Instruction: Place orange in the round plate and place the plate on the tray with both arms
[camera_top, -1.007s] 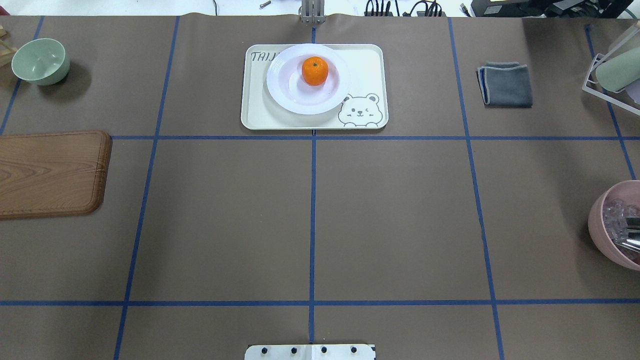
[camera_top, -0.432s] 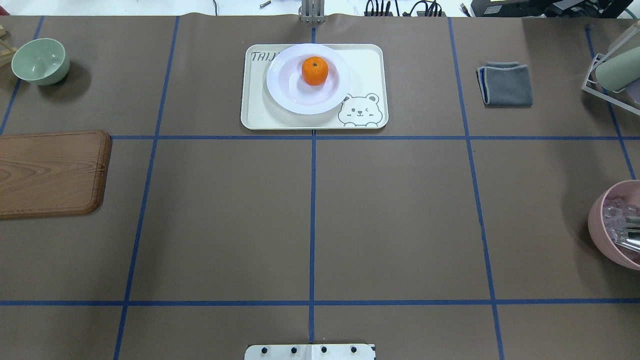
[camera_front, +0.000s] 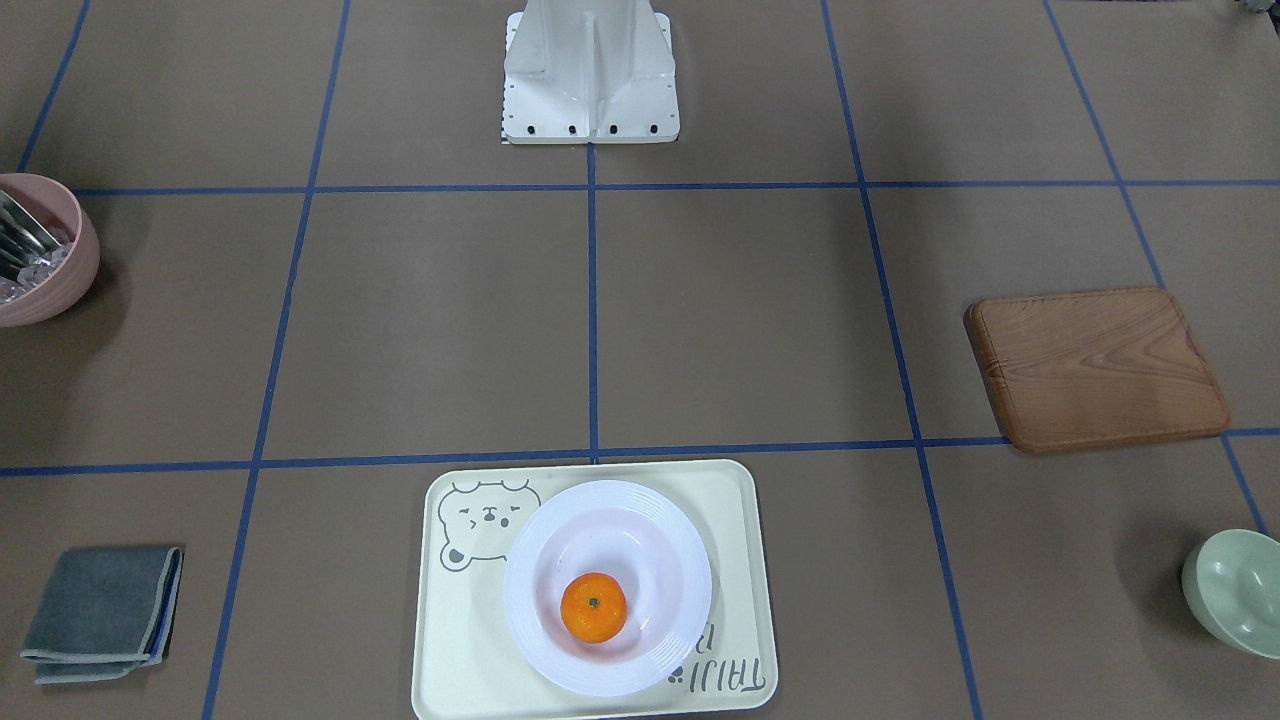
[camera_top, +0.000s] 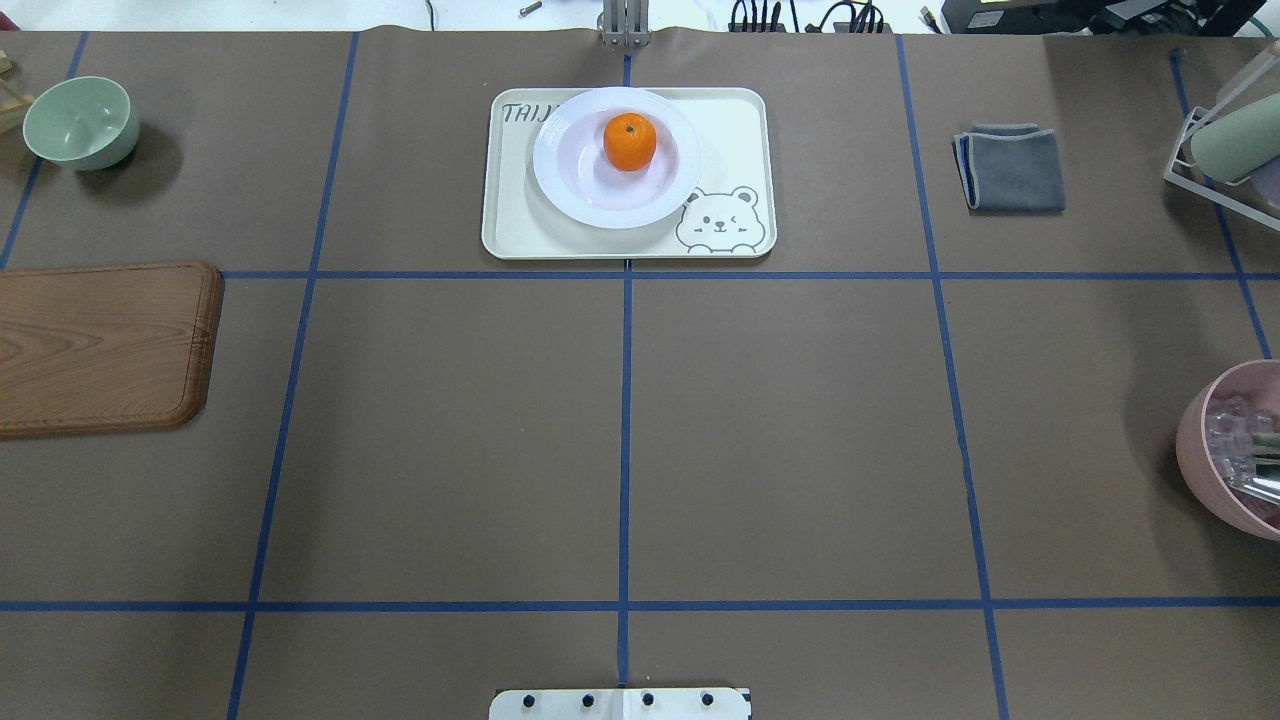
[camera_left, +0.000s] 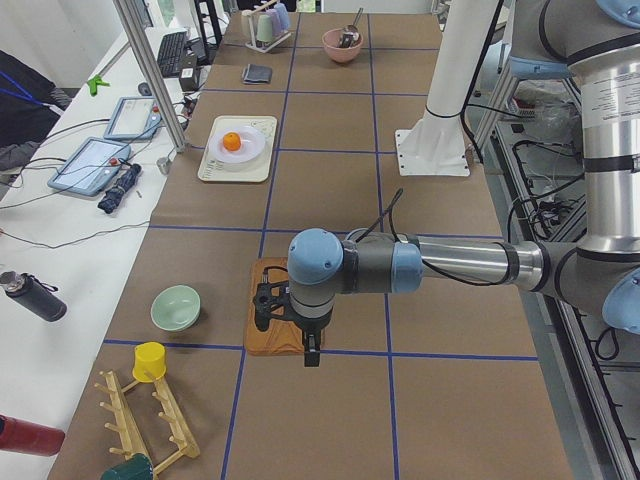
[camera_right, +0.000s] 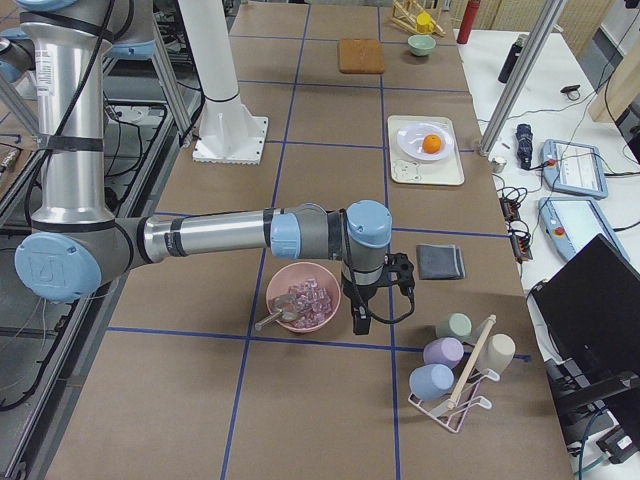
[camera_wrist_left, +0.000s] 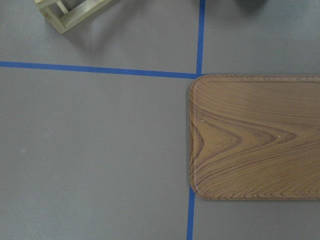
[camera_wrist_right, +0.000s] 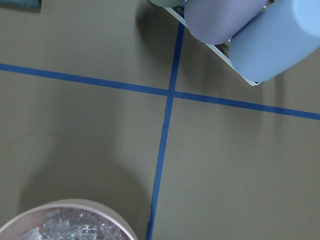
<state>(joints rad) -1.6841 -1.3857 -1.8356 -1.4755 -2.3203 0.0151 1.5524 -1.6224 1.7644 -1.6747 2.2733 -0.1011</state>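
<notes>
White round plate (camera_top: 570, 190), orange (camera_top: 630, 142) inside, sits on the tray (camera_top: 730, 130); best leave left gripper (camera_left: 311, 352) and right gripper (camera_right: 358, 322), closure untellable, well clear.

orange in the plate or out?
In. The orange sits in the well of the round plate, with the rim showing all around it in both top views; the plate rests on the tray.

Brown table (camera_top: 800, 440) (blue tape grid): tray (camera_top: 735, 150), wooden board (camera_top: 100, 345), green bowl (camera_top: 80, 122), pink bowl (camera_top: 1195, 450), grey cloth (camera_top: 1012, 170).
</notes>
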